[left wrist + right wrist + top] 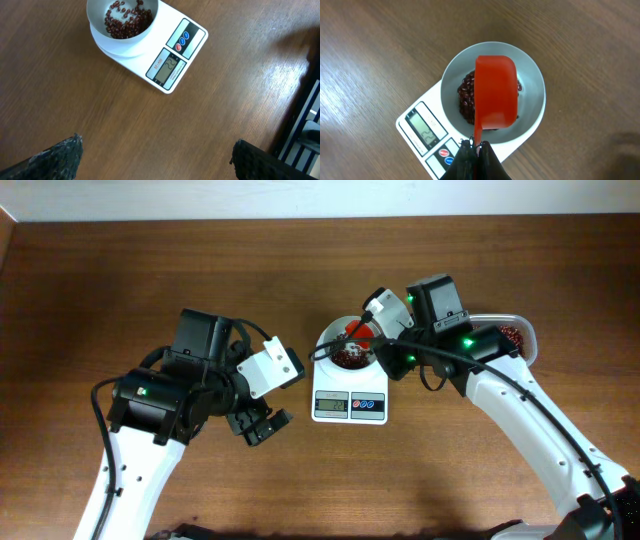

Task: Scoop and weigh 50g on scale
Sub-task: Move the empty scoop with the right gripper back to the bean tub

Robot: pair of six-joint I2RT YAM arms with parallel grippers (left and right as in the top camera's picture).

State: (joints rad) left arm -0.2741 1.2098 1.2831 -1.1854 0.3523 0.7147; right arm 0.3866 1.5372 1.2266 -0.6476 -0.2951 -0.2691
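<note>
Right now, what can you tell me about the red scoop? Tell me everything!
The red scoop looks like smooth, shiny plastic, with a rounded cup and a thin handle. The right gripper is shut on the handle's end. The cup hangs over the white bowl on the scale, above the red beans. It seems tipped mouth-down, since only its plain back shows.

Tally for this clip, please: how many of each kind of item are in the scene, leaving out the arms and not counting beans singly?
scale: 1
bowl: 1, on the scale, with beans in it
scoop: 1, red, over the bowl
tub: 1, clear, with beans in it
Total: 4
</note>
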